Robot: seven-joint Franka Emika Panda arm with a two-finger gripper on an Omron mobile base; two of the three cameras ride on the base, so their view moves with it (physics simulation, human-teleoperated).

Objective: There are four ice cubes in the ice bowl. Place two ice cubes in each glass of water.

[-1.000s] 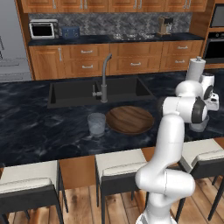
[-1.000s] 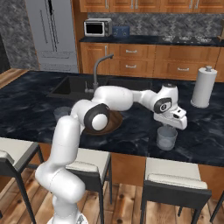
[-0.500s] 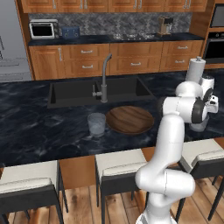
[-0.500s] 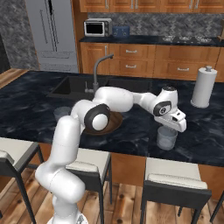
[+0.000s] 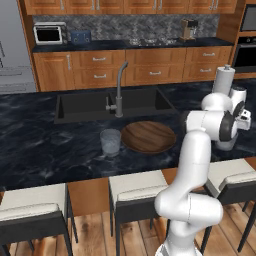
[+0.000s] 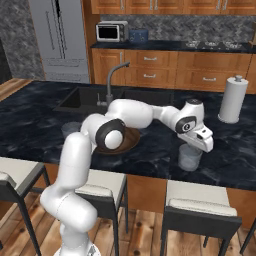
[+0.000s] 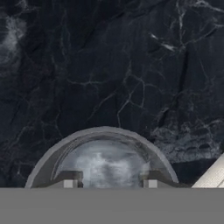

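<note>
gripper (image 6: 196, 148) hangs right above one glass of water (image 6: 190, 157) near the front edge of the dark marble counter (image 6: 150, 150), pointing down into it. hand view looks straight into that glass (image 7: 103, 164), the two finger tips (image 7: 72, 183) spaced apart over its rim, about half open; can't tell if a cube sits between them, nothing visible. other glass (image 5: 110, 142) stands just left of the ice bowl (image 5: 148, 136) in left base view, close but not touching, in front of the sink (image 5: 112, 104) and faucet (image 5: 119, 90). ice bowl is brown wood; ice cubes too small and clear to make out. paper towel roll (image 6: 233, 99) stands upright behind the gripper's glass, well apart. stools (image 6: 200, 215) line the near side.
</note>
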